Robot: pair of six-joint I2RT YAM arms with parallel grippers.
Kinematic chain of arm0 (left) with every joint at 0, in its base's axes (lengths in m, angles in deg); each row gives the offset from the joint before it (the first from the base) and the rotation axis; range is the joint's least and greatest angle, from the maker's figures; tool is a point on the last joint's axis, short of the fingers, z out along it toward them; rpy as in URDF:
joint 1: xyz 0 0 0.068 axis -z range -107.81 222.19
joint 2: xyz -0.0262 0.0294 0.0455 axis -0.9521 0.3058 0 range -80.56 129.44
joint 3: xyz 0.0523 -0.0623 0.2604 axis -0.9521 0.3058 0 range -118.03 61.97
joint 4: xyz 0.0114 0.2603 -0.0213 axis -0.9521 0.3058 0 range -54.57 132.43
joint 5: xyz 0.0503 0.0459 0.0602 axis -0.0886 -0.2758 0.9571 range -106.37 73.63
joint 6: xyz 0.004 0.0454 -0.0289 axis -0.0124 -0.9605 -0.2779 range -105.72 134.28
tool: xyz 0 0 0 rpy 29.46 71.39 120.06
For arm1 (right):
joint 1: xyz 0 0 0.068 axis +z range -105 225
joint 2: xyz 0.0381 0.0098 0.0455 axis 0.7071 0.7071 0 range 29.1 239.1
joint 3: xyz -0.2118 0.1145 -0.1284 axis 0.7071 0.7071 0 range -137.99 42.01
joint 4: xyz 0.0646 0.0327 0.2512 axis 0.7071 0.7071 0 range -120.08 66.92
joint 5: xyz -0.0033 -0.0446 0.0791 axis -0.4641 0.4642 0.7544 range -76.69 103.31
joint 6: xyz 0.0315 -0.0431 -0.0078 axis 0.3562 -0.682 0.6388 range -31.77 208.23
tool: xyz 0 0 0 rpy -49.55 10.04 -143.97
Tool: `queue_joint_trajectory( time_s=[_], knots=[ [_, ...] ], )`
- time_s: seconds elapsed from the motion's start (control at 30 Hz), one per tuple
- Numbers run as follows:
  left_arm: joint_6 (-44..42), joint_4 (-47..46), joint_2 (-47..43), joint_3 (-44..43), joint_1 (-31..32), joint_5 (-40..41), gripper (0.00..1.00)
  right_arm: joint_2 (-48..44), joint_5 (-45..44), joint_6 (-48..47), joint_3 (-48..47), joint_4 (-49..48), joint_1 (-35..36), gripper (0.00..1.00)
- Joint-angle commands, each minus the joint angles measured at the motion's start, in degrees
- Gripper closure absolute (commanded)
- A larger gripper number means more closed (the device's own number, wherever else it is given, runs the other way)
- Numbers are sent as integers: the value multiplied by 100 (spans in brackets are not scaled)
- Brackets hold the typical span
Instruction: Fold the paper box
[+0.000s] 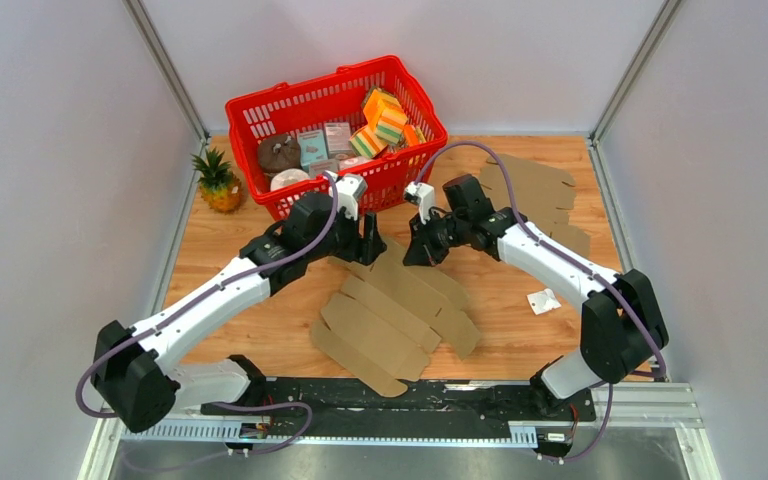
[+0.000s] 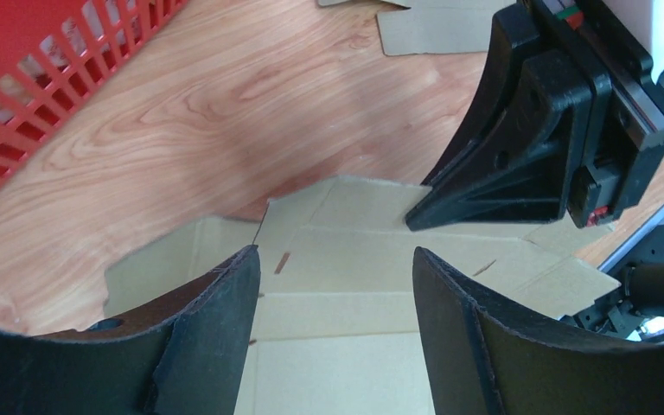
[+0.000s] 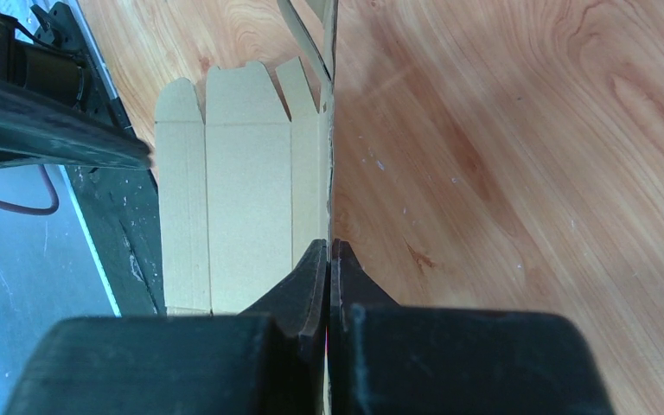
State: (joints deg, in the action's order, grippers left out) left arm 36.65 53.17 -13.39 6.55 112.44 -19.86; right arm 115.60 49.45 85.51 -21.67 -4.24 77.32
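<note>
Flat box (image 1: 400, 315) lies at centre of table (image 1: 260, 330), running toward 6 o'clock; right gripper (image 1: 415, 252) clenched on its 12 o'clock flap, left gripper (image 1: 371, 243) released, jaws spread above the 11 o'clock corner.

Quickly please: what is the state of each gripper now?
Left gripper: open, holding nothing, above the cardboard box.
Right gripper: closed on a flap of the cardboard box.
</note>
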Motion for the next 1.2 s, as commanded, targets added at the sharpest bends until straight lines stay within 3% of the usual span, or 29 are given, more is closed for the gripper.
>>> queue_joint_trajectory(
  time_s=[0.0,0.27,0.5,0.7,0.8,0.93,1.03,1.1,1.17],
  knots=[
    [-277,-841,313,-30,-175,-740,27,86,297,79,-57,-299,-6,100],
    [-541,-1202,911,48,-193,-706,30,51,367,88,84,-440,-6,100],
    [-822,-1133,481,251,-254,-267,29,51,455,140,119,-537,-6,100],
    [-646,-1176,682,207,-597,-1082,27,7,569,237,286,-853,-6,100],
    [-576,-1403,841,224,-606,-1346,32,-98,474,237,391,-941,-6,100],
    [-514,-1457,841,224,-597,-1541,55,-107,412,385,391,-1107,3,100],
    [-225,-1756,657,505,-589,-1567,64,-46,218,536,357,-1187,-6,100],
    [55,-2193,516,812,-510,-1498,65,-10,87,579,348,-1169,-6,100],
    [153,-2432,402,1049,-404,-1480,60,-19,86,615,391,-1222,-6,100]
  ],
)
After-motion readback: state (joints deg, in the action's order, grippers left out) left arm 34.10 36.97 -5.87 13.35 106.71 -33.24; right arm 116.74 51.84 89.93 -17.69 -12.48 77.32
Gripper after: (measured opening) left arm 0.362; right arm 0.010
